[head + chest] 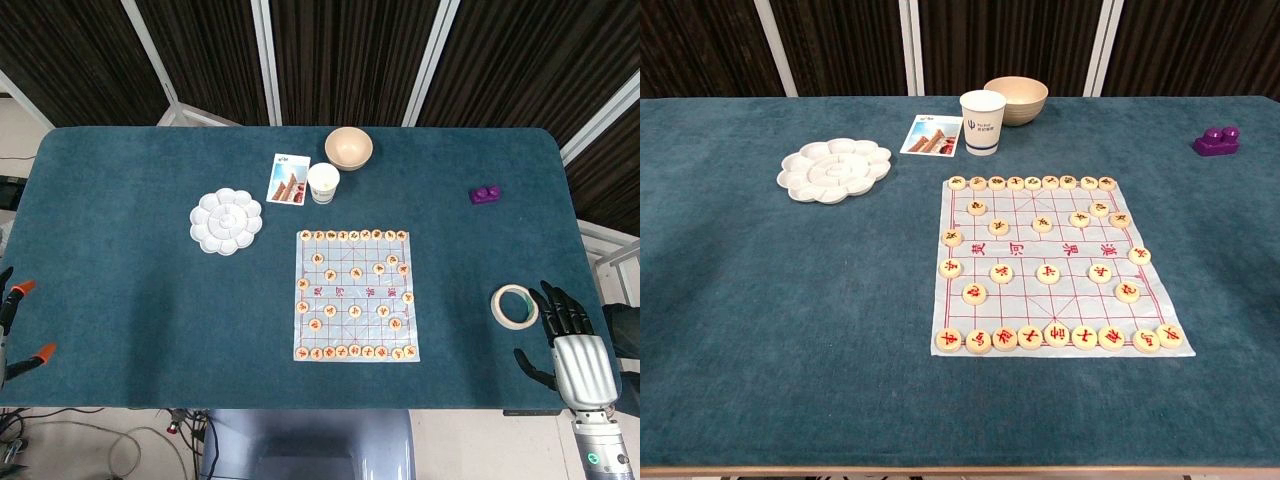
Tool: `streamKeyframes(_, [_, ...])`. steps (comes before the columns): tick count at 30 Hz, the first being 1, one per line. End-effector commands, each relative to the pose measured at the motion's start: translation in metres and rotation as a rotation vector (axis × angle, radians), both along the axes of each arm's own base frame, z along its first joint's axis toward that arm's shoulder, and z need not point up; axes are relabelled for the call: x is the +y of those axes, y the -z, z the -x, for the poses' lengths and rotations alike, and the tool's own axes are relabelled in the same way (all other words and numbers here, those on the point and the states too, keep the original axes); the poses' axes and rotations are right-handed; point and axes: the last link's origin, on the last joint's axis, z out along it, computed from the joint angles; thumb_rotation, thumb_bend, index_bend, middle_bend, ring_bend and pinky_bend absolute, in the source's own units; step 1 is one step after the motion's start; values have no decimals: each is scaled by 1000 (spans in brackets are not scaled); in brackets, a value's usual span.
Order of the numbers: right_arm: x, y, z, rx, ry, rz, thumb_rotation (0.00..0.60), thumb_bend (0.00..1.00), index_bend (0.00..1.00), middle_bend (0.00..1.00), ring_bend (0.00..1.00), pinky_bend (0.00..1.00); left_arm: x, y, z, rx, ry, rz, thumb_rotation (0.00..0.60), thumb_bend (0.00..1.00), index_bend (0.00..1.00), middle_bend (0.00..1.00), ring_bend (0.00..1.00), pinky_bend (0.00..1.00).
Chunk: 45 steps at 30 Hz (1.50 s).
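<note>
The right hand (568, 335) is raised above the table (120, 260) with fingers spread, holding nothing, just beside the tape roll (514, 306), which is lying flat and not yet grasped.

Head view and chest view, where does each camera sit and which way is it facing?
Head view: high above the near edge, looking down on the whole table; the right hand shows beside the tape roll, the left hand at the left edge.
Chest view: above the near edge, looking down at a slant across the table; no hand shows.
Shared: chess board, paper cup, bowl, white palette, card, purple block.
</note>
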Motion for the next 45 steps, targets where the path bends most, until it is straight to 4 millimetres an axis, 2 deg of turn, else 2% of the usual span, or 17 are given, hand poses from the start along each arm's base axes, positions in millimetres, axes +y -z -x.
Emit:
streamKeyframes(1, [0, 0, 0, 1, 1, 0, 600, 348, 37, 0, 25, 137, 0, 0, 0, 0, -1, 0, 600, 0, 180, 0, 0, 0])
streamKeyframes(19, [1, 5, -1, -3, 43, -43, 600, 337, 37, 0, 25, 137, -1, -3, 0, -14, -3, -35, 600, 0, 180, 0, 0, 0])
streamKeyframes(26, [0, 8, -11, -61, 27, -84, 600, 336, 37, 0, 25, 137, 0, -2, 1, -17, -20, -30, 600, 0, 180, 0, 0, 0])
streamKeyframes(30, [-17, 3, -23, -44, 23, -139, 600, 337, 37, 0, 25, 137, 2, 0, 1, -14, -23, -31, 600, 0, 180, 0, 0, 0])
streamKeyframes(37, [-61, -14, -47, 67, 85, -275, 600, 337, 100, 0, 25, 137, 2, 4, 0, -10, -21, -22, 600, 0, 180, 0, 0, 0])
streamKeyframes(41, [-80, -14, -61, 101, 127, -334, 600, 336, 123, 0, 25, 137, 1, 5, -1, -13, -25, -27, 600, 0, 180, 0, 0, 0])
streamKeyframes(45, [-90, -6, -79, 163, 144, -356, 600, 336, 132, 0, 25, 137, 2, 6, -1, -10, -31, -36, 600, 0, 180, 0, 0, 0])
